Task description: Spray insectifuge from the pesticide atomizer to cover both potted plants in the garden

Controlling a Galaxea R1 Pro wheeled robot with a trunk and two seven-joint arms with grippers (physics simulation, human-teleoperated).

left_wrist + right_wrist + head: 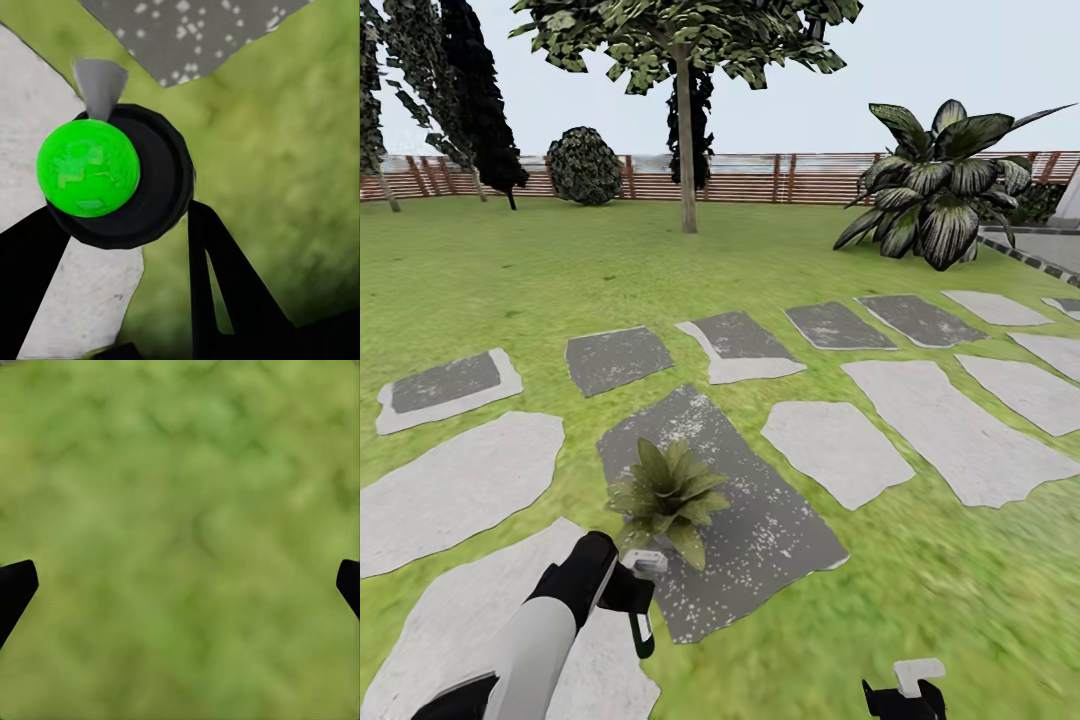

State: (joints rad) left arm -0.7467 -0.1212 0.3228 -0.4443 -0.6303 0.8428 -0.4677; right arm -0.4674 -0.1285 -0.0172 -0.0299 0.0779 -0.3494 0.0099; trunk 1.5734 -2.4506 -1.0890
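- Outdoors in the garden, the left pincer (pixel 628 590) pinches the pesticide atomizer (pixel 112 176), its pale spray head just beside a potted plant (pixel 668 497) on a dark stepping slab (pixel 760 520).
- Right pincer (pixel 180 585) hangs spread over lawn (pixel 180 472).
- Best practice, judged here: aim the nozzle squarely at the rosette, sweeping every leaf.

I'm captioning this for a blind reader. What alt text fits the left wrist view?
The left tool grips a dark spray bottle with a bright green mark, seen end-on between its black fingers. Beneath lie green lawn and grey stepping slabs.
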